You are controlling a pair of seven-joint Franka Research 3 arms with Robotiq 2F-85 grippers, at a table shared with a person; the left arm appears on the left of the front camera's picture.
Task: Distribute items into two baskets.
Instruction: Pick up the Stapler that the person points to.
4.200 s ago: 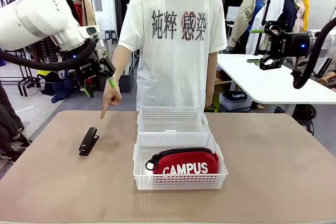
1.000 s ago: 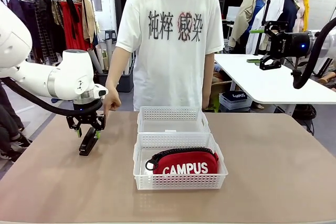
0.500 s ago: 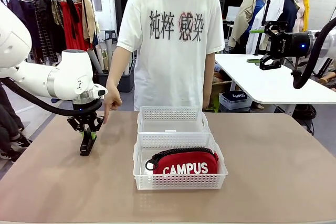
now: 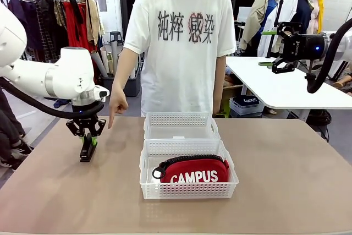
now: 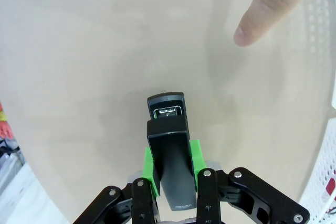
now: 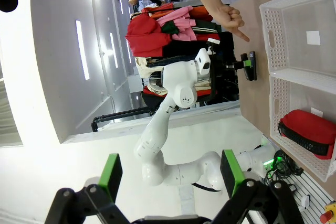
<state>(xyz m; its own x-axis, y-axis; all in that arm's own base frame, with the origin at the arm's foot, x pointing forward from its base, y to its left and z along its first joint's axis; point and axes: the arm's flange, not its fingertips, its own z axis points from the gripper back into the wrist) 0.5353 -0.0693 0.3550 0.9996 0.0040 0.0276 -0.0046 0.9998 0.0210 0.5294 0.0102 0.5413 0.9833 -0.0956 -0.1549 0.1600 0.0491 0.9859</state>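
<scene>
Stapler (image 4: pixel 86 153) is clamped across its narrow sides between the green pads of the left hand (image 4: pixel 88 142), near the table's (image 4: pixel 49 196) left edge. It is held level, and whether it is clear of the table cannot be told.

Just to the right, a person's finger (image 4: pixel 110 123) is pointed down at the table, so a straight lift is advised before any sideways travel, and the finger should be given room.

At the table's middle, the near basket (image 4: pixel 187 190) is already taken by the red pouch (image 4: pixel 195 171). The far basket (image 4: pixel 181 118), touching it, is judged the proper goal.

The stapler should be raised enough for its underside to pass over the lattice wall, carried slowly because a long body may pivot in the pads, then lowered close to the basket floor before the grip is released.

At the right, the right hand (image 4: pixel 270 48) is held high with jaws spread wide and nothing in them, and it is not needed.
</scene>
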